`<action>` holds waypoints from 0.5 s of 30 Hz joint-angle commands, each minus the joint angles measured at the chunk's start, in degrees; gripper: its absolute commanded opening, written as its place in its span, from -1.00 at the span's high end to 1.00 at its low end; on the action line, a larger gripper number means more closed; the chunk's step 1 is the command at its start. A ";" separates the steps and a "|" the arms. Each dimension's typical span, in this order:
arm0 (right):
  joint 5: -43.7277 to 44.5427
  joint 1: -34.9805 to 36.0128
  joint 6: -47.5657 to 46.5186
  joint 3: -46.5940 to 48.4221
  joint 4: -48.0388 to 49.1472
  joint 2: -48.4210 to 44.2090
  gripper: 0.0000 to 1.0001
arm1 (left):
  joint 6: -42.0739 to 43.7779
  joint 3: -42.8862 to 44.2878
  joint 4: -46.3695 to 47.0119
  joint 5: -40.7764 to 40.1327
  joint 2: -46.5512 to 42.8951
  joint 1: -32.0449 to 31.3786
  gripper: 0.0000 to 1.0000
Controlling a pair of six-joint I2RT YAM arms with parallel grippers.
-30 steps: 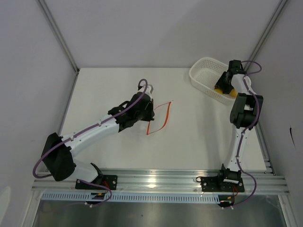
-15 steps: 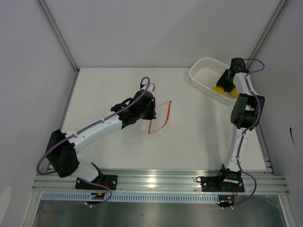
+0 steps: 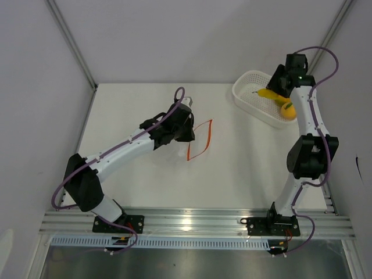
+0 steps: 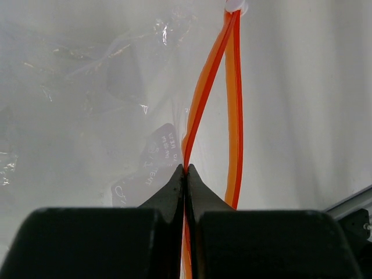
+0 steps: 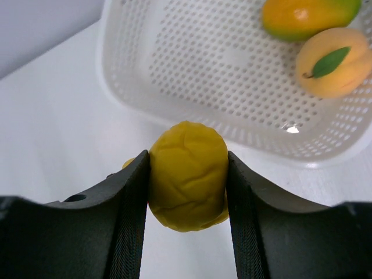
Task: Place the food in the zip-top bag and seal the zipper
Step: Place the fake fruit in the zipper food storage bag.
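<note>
The clear zip-top bag [image 4: 87, 87] hangs from my left gripper [image 4: 186, 170], which is shut on one strip of the red-orange zipper [image 4: 233, 116]. Its two strips stand apart, so the mouth is open. From above, the zipper [image 3: 189, 150] forms a loop just right of the left gripper [image 3: 188, 127]. My right gripper [image 5: 189, 160] is shut on the yellow lemon-like piece [image 5: 186, 186], held above the table beside the basket. From above, the right gripper [image 3: 272, 90] sits over the basket. Two more fruits of the food, a mango [image 5: 308, 17] and an orange one with a leaf [image 5: 331, 61], lie in the basket.
The white perforated basket [image 5: 203, 70] stands at the back right corner of the table, its rim [image 3: 244, 96] close to the right arm. Grey walls close in on the left, back and right. The arm bases are bolted to the rail at the near edge.
The right arm has risen and stretched out, lifting the lemon-like piece up from the basket. The left gripper has shifted slightly right and back with the bag.
</note>
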 commanded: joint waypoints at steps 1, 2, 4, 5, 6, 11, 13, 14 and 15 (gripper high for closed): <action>4.02 6.92 -3.60 -4.31 -0.95 -6.71 1.00 | -0.74 4.03 0.55 4.78 0.89 2.06 0.99; 5.16 8.42 -3.96 -6.93 -0.87 -9.51 1.00 | -0.57 4.21 0.82 5.33 1.42 2.32 0.99; 7.27 13.16 -4.93 -9.58 -0.43 -12.42 1.00 | -0.57 5.26 0.29 6.38 2.12 2.94 0.99; 8.15 14.57 -5.28 -12.03 -0.34 -15.05 1.00 | -0.31 5.35 0.20 7.17 2.74 3.12 0.99; 8.60 17.45 -5.37 -13.19 0.01 -16.38 1.00 | -0.13 5.88 0.20 7.18 2.92 3.12 0.99; 12.20 26.70 -5.72 -18.73 0.89 -23.24 1.00 | 0.05 6.50 -0.76 8.67 3.44 3.29 0.99; 13.69 31.34 -6.25 -21.79 1.94 -26.04 1.00 | 0.14 6.67 -1.11 8.50 3.18 3.29 0.99; 14.22 32.94 -6.51 -22.68 2.21 -26.67 1.00 | 0.14 6.85 -1.20 8.67 3.18 3.38 0.99; 14.92 34.26 -6.60 -23.47 2.47 -27.20 1.00 | 0.14 6.94 -1.29 8.85 3.09 3.47 0.99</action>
